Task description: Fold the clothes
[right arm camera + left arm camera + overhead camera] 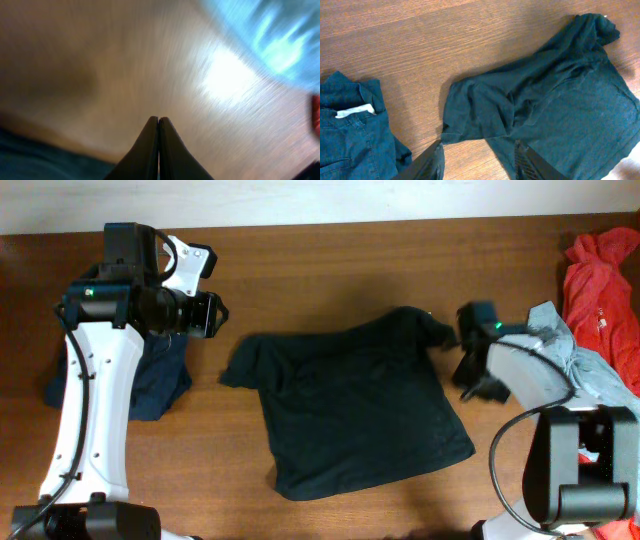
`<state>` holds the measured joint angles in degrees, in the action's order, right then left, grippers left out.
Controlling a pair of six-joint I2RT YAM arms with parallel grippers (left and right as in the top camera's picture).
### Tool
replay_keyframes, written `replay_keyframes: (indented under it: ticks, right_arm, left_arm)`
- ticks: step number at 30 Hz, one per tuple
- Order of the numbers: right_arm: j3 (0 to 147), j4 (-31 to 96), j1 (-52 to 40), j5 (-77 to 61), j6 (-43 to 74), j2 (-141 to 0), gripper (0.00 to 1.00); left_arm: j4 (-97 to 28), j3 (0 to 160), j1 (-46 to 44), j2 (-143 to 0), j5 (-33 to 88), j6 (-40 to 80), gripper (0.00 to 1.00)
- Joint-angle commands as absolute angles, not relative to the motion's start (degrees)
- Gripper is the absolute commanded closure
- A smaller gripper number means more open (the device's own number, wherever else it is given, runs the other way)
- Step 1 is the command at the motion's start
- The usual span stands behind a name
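The big dark shirt [355, 405] lies spread on the worktop [330, 260]. The left jaws are apart near its sleeve. The right jaws are pressed together, holding nothing.

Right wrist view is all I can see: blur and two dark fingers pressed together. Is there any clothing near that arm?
Observer: Yes, a black shirt lies spread on the table, its upper right corner beside the right gripper.
Operator: What is the other arm doing?
Observer: The left gripper hangs open by the tip of the shirt's sleeve, gripping nothing.
Operator: Any more clothes?
Observer: A dark blue garment with a white label lies crumpled beside that sleeve.
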<state>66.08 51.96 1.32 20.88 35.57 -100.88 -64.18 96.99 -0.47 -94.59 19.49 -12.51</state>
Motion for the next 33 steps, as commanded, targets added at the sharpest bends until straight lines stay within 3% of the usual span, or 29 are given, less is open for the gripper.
replay_keyframes:
  ticks: [1, 4, 8, 14, 18, 31, 33]
  right_arm:
    - [73.91, 52.21, 3.64, 22.55, 31.59, -100.86, 0.96]
    - [79.77, 54.76, 3.77, 7.42, 23.55, -100.86, 0.96]
    - [81.65, 57.87, 3.33, -4.47, 21.39, -100.88, 0.89]
    - [81.47, 59.57, 3.33, -17.30, 15.25, -100.88, 0.84]
    - [80.53, 58.15, 2.98, -17.72, 13.47, -100.90, 0.79]
    - [80.12, 56.75, 4.25, -17.15, 13.50, -101.16, 0.78]
    - [80.12, 56.75, 4.25, -17.12, 13.50, -101.21, 0.79]
  left_arm:
    - [-64.03, 97.54, -1.85, -93.97, 19.75, -13.28, 0.52]
    - [-66.11, 97.54, -4.91, -95.11, 19.73, -19.84, 0.52]
    - [-69.04, 97.54, -11.75, -98.85, 19.64, -32.36, 0.49]
    - [-69.06, 97.54, -19.46, -105.43, 11.84, -37.63, 0.63]
    - [-69.06, 97.54, -22.04, -111.02, 11.73, -38.04, 0.63]
    - [-64.29, 97.54, -24.12, -121.84, 4.03, -38.22, 0.62]
    - [-62.52, 97.54, -24.95, -122.50, 2.17, -38.20, 0.57]
